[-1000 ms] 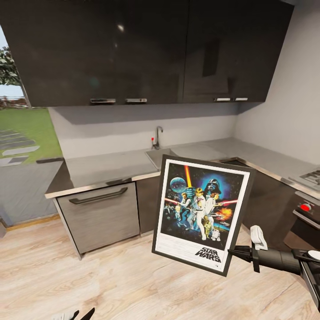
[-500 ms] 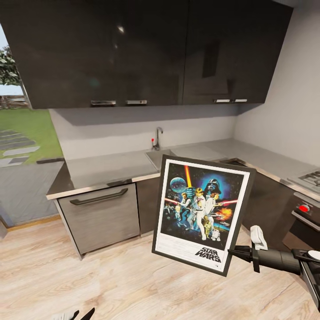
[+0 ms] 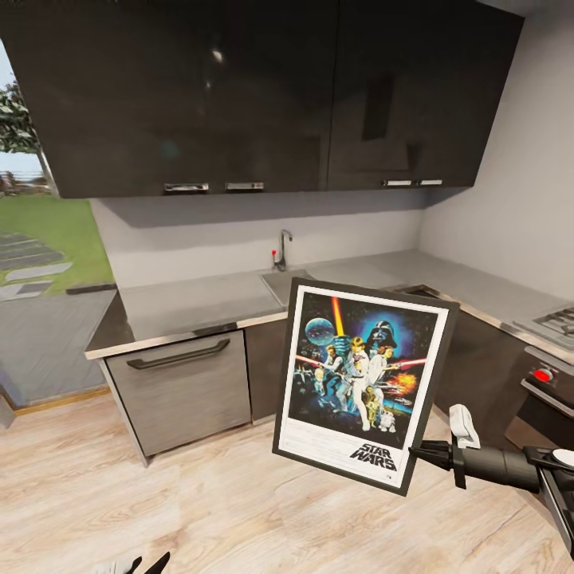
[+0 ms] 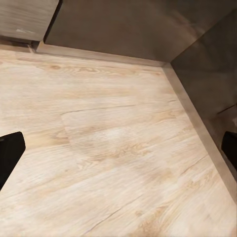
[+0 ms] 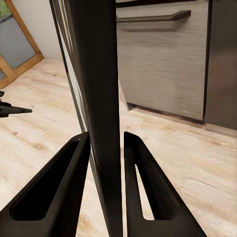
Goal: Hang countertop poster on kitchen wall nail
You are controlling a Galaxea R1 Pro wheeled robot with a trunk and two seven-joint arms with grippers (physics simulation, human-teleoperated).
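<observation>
1. At the far left of the head view, a window [image 3: 36, 231] shows grass and a tree outside.
2. At the bottom left edge of the head view, the black tips of the left gripper [image 3: 147, 564] poke into the frame above the wooden floor [image 3: 119, 510]. In the left wrist view its two fingers [image 4: 10, 153] sit at opposite edges of the picture, spread wide with only floor between them, so it is open and holds nothing.
3. Across the top of the head view, dark glossy wall cabinets [image 3: 263, 96] hang above a pale backsplash.
4. Through the middle of the head view runs the grey desk [image 3: 191, 299], the kitchen countertop, with a steel front edge. A grey drawer front with a dark handle [image 3: 177, 353] sits below it at centre left. The sink [image 3: 283, 281] and chrome tap [image 3: 281, 247] lie just left of centre.
5. In the lower centre of the head view, the poster [image 3: 363, 381] is held up in the air in front of the desk, tilted slightly, its picture side facing the camera. It touches neither desk nor floor.
6. In the lower right of the head view, the right gripper [image 3: 421, 454] meets the poster's lower right edge. In the right wrist view its two black fingers [image 5: 54, 192] are closed on the poster's dark edge [image 5: 98, 98], one on each side.
7. At the right edge of the head view, a hob [image 3: 558, 320] and an oven front with a red knob [image 3: 545, 374] are partly in frame.
</observation>
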